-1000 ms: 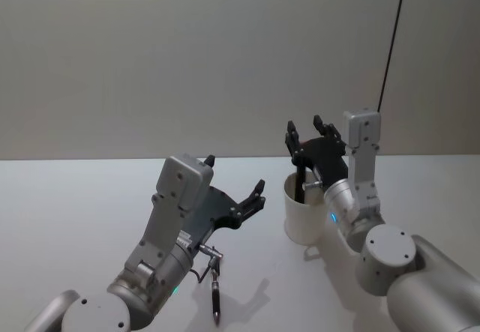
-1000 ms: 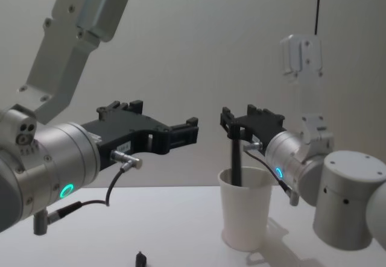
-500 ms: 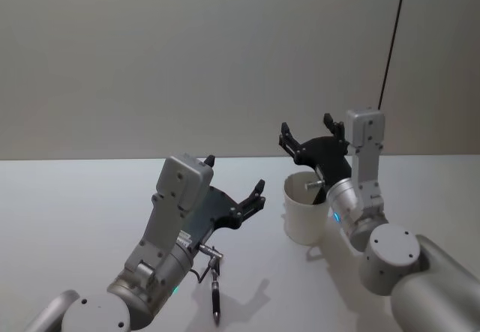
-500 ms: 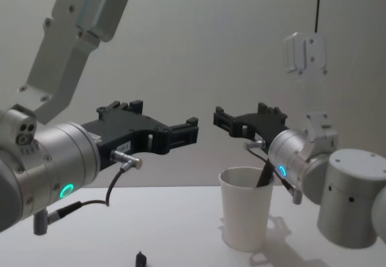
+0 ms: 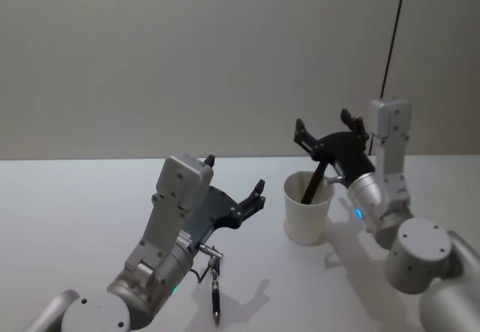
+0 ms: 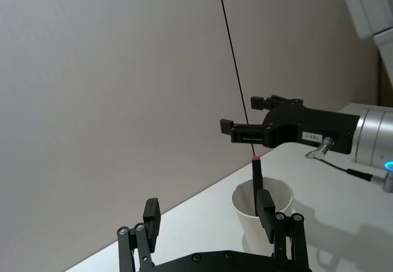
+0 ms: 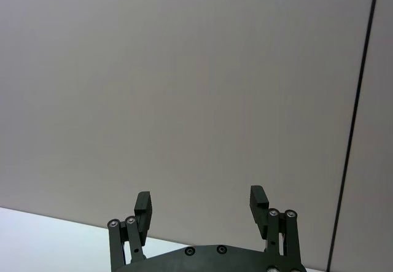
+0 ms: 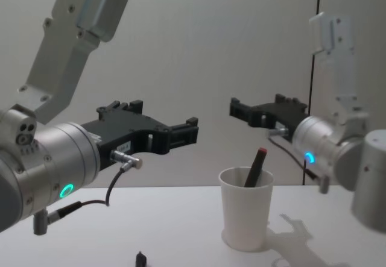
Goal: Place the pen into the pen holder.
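- Holds nothing in the right claw [image 5: 325,128]: fingers spread wide apart, raised in the air, aimed toward the wall [image 5: 150,62].
- Finds the pen [image 8: 256,166] just below that claw and free of it, standing tilted inside the pen holder [image 8: 244,214], lower end down inside, red-tipped upper end leaning on the rim on the claw's wrist side.
- Puts the pen holder, a white paper cup, upright on the table [image 5: 75,197], beneath the right claw's fingertips with clear air between.
- Shows the left claw [image 5: 236,174] spread apart and empty too, lifted over the table, well to one side of the pen holder and pointing roughly toward it.
- Notes a slim dark object [image 5: 216,303] lying on the table under the left claw; too small to tell whether it is another pen.
- Reads, as a judgement, as nearly finished: pen in, grip released, pen holder upright.
- Leaves little to do: probably just drawing the right claw up and away.
- Calls for care in that: a light paper thing with a leaning pen would likely tip at a brush against the rim or the pen's top.
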